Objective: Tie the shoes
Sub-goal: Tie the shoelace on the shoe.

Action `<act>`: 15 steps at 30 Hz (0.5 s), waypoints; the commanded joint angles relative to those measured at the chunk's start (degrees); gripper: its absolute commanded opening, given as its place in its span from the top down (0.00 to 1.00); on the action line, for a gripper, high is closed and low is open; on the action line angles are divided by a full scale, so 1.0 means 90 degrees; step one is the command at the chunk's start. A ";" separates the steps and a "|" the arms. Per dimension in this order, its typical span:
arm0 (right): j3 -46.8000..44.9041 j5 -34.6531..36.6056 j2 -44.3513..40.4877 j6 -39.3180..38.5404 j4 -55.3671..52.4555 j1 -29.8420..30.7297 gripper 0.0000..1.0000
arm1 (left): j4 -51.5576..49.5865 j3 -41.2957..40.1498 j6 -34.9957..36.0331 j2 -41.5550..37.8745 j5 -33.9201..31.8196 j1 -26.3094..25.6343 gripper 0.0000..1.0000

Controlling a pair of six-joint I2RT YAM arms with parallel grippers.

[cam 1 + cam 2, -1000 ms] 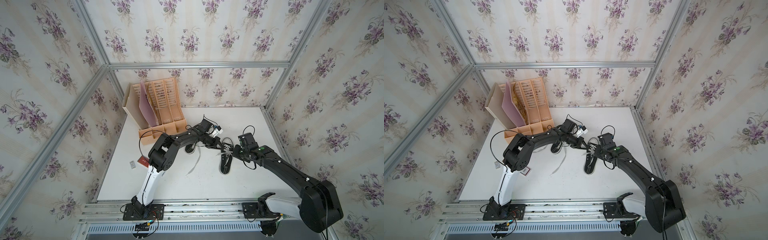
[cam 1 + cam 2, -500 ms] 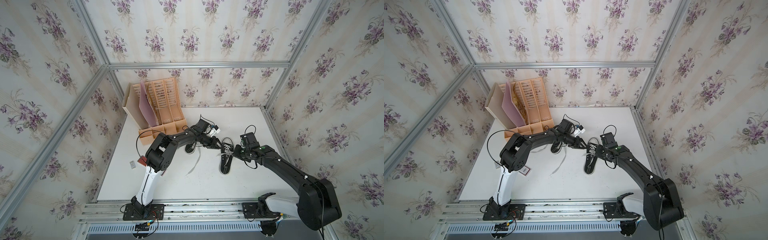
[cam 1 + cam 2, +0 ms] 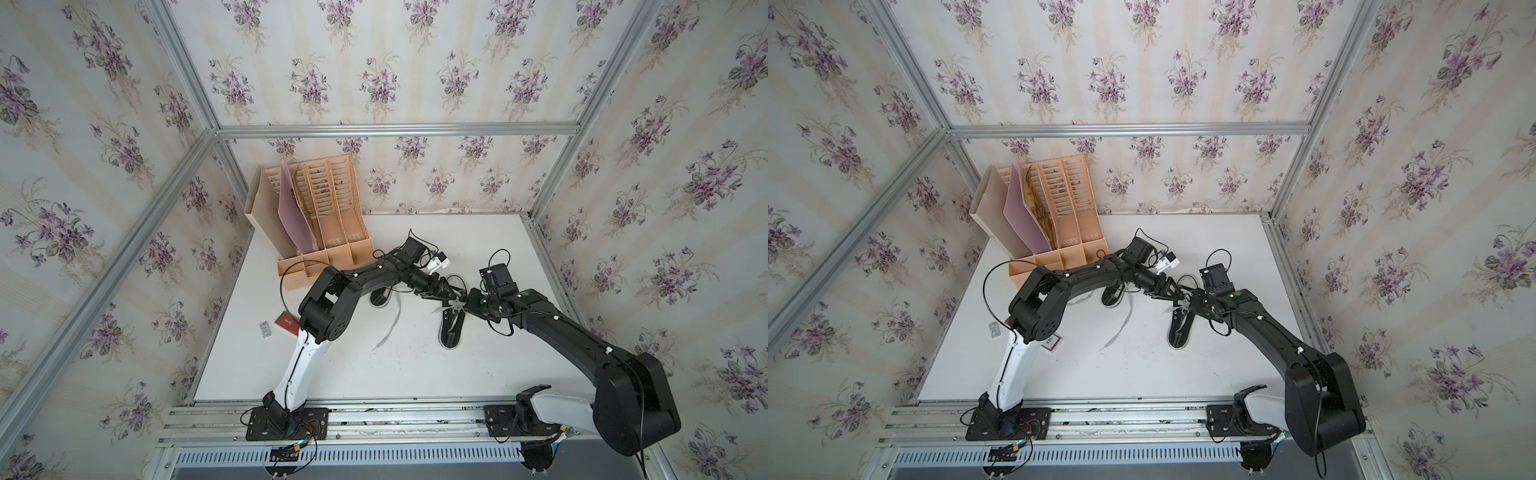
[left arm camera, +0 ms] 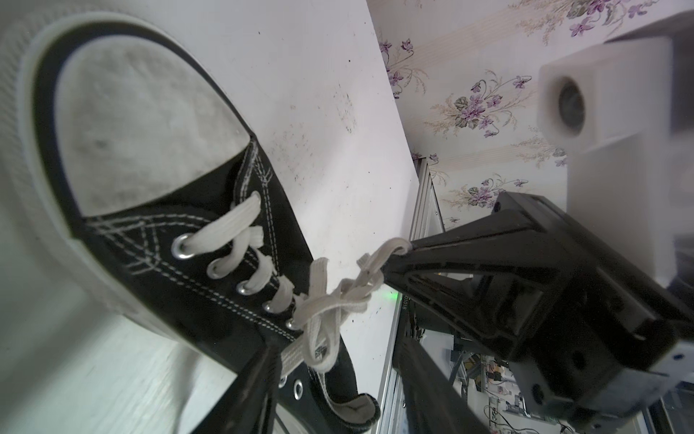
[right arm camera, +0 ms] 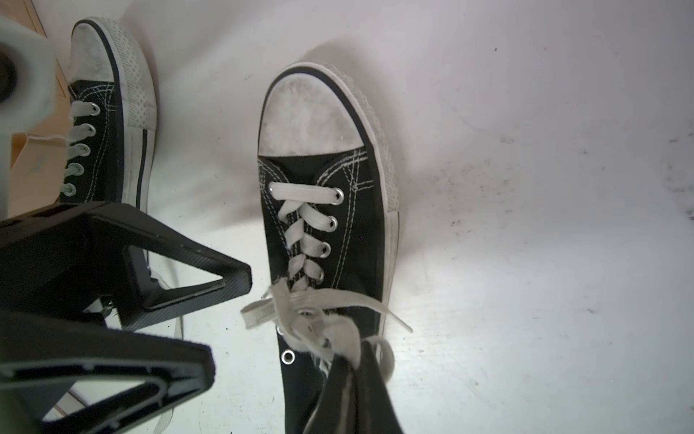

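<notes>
Right jaws pinch a lace loop [image 4: 379,259] of the shoe [image 5: 326,225] lying mid-worktop [image 5: 525,188] while the left jaws stand spread beside it, so a one-sided pull could slip the loose knot [image 4: 330,304] or drag the shoe.

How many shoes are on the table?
2. One sneaker lies mid-table, lace pinched by the right gripper; the other sneaker lies partly under the left arm, near the organizer.

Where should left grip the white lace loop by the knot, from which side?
Probably pinch the flat white lace loop at its bend, approaching from the side of the second black canvas sneaker, where the open left gripper sits. It juts sideways off the knot, clear of canvas; the right gripper pins the opposite lace.
</notes>
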 commanded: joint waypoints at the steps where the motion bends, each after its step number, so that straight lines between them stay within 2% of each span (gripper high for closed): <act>1: 0.0027 0.0061 0.0023 0.0003 0.0029 -0.0004 1.00 | -0.0398 0.0144 0.0290 0.0087 0.0174 -0.0040 0.44; 4: 0.0027 0.0081 0.0011 0.0013 0.0036 -0.0004 1.00 | -0.0473 0.0142 0.0355 0.0098 0.0192 -0.0051 0.49; 15: 0.0007 0.0034 0.0025 0.0018 0.0063 -0.0014 1.00 | -0.0554 0.0232 0.0397 0.0203 0.0223 -0.0080 0.58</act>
